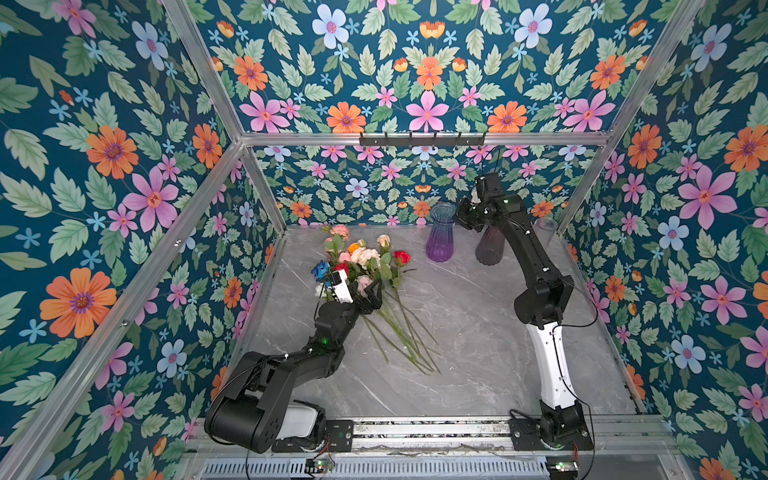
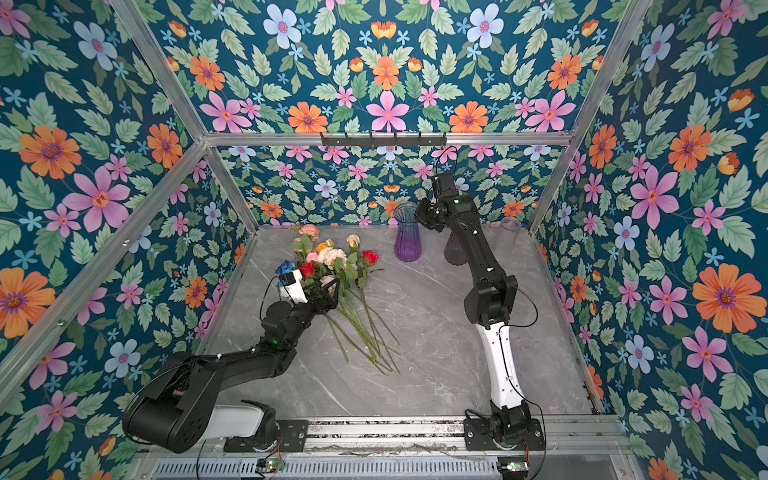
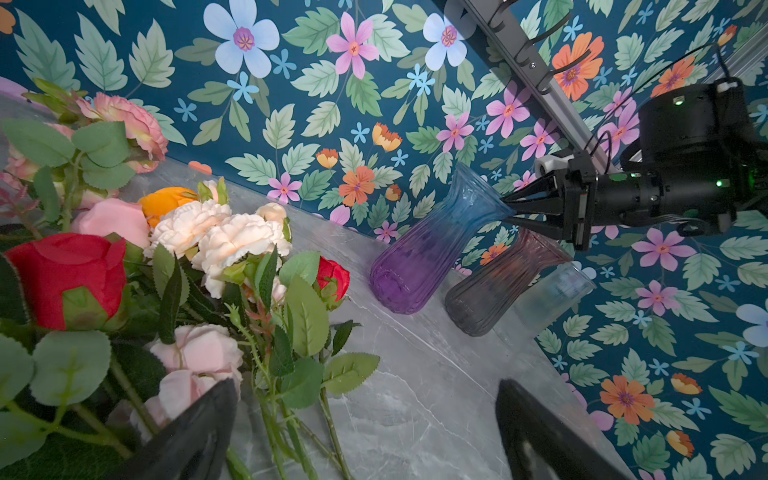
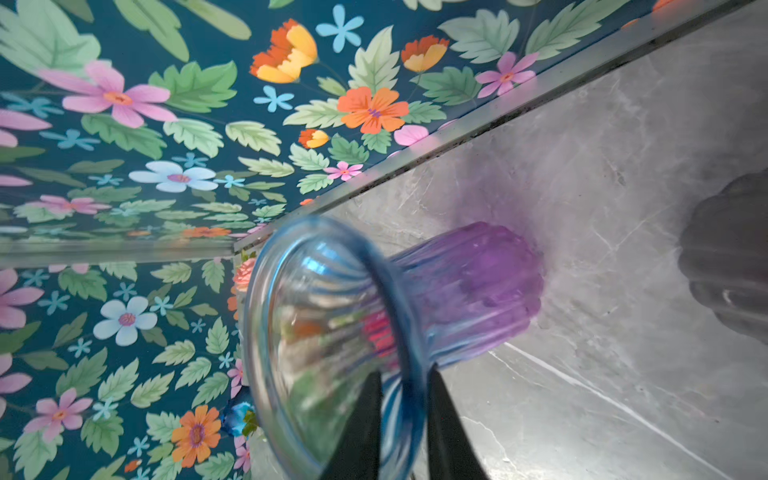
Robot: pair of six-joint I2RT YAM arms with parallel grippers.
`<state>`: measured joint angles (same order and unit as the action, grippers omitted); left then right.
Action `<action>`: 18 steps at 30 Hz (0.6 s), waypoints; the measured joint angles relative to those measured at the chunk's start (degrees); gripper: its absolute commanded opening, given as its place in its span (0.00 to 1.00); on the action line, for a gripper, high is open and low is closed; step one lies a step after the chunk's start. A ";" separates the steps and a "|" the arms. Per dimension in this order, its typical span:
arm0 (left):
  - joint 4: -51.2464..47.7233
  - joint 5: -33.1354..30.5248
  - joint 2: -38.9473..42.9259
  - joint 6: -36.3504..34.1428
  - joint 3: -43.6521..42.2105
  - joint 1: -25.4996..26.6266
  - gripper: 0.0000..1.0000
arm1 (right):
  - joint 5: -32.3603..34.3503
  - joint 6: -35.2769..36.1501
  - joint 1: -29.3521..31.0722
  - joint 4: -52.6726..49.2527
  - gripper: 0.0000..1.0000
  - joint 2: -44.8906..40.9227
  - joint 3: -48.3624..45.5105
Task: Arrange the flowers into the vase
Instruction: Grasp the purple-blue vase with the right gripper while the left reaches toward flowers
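Your flowers (image 1: 365,257) lie in 1 loose bunch at the back left of the grey, white-veined, marble-look desk (image 1: 457,332). The fabric heads point toward the wall and the thin green stems fan out toward the front. About 10 heads show in both top views, among them 2 red roses, 1 blue, 1 orange and a ruffled cream cluster. The left arm covers part of the bunch, so you cannot count them all. Matte, saw-edged leaves sit between the heads.

3 glass vessels stand along the back edge, well to the right of the bunch. The ribbed vase (image 3: 419,257) is blue at its flared lip and purple at its rounded base. Just beside it is a smoky grey vase (image 3: 494,291) of the same ribbed shape. 1 clear, straight-sided tumbler (image 3: 557,291) stands toward the corner.

Your right claw (image 4: 405,386) is pinched onto the vase's lip, with 1 finger inside the mouth and 1 outside, well apart from the flowers.

Your left claw (image 3: 368,384) stands wide open, gripping nothing, well above the bunch. In its wrist view, 1 of its fingers (image 3: 195,424) covers part of a pale pink rose, and several stems show between the 2 fingers.
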<state>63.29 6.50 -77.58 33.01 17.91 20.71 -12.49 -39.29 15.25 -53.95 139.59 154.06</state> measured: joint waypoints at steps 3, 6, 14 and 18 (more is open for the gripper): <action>0.11 -0.09 0.48 -0.20 -0.39 0.00 1.00 | 0.59 -0.94 0.35 0.15 0.01 -2.58 -4.48; 0.15 -0.31 0.59 -0.24 -0.46 0.00 1.00 | 2.47 -0.55 1.16 0.66 0.00 -7.69 -11.34; 0.09 -0.42 0.79 -0.26 -0.55 0.02 1.00 | 5.97 2.89 3.37 -0.92 0.00 -27.02 -33.64; 0.44 -0.39 -0.02 -0.20 -0.55 0.04 1.00 | 3.69 3.45 4.61 1.33 0.00 -38.86 -46.40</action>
<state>63.72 6.11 -77.60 32.82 17.37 20.75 -8.80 -35.83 19.86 -52.62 100.73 107.66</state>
